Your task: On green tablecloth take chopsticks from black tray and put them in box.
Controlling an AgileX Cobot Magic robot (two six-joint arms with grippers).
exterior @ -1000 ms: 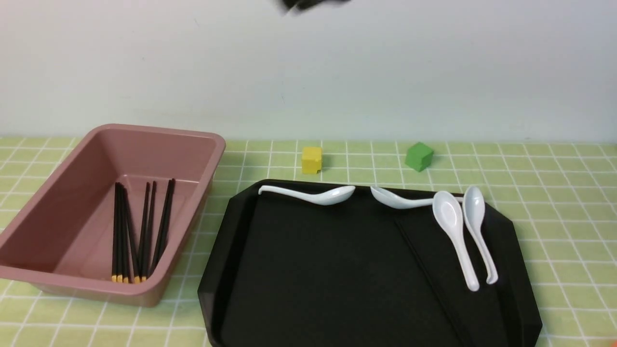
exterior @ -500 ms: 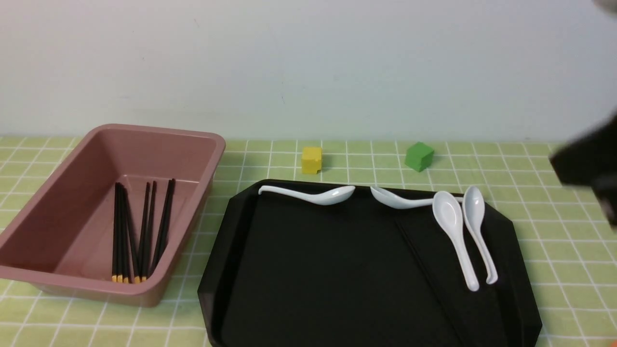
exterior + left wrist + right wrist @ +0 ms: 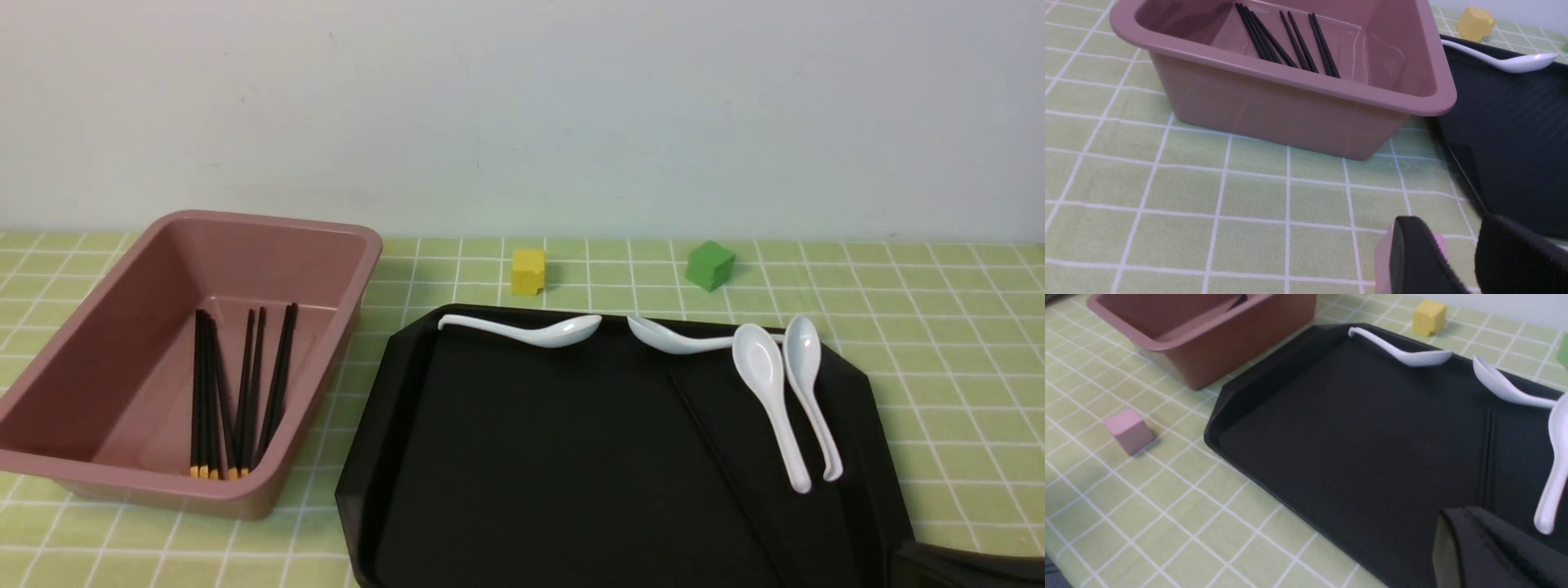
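- The left gripper (image 3: 1453, 234) has its jaws parted with a clear gap and grips nothing. Bare green tablecloth (image 3: 1249, 204) shows between them.
- It hangs low over the cloth, pointed at the box's near wall. A pink cube (image 3: 1383, 255) sits just beyond it, partly hidden behind one finger (image 3: 1412, 261).
- The right gripper (image 3: 1494, 547) is a dark mass high over the near edge of the black tray (image 3: 571, 490). I cannot tell whether its jaws are parted, and nothing shows in them.
- In the front view only a dark piece of the right arm (image 3: 971, 567) shows, in the lower right corner.
- Two loose chopsticks (image 3: 722, 465) lie on the tray, right of centre. They run diagonally and are hard to see, black on black.
- Four white spoons (image 3: 771, 392) rest on the tray: two along its far rim, and two side by side just right of the loose chopsticks.
- The box (image 3: 49, 469) stands at centre left, beside the tray. The boxed chopsticks (image 3: 245, 392) lie on its floor, at least seven, in a bundle too tight to count exactly.
- There are three cubes. Besides the pink one, a yellow cube (image 3: 528, 271) and a green cube (image 3: 709, 265) stand beyond the tray.
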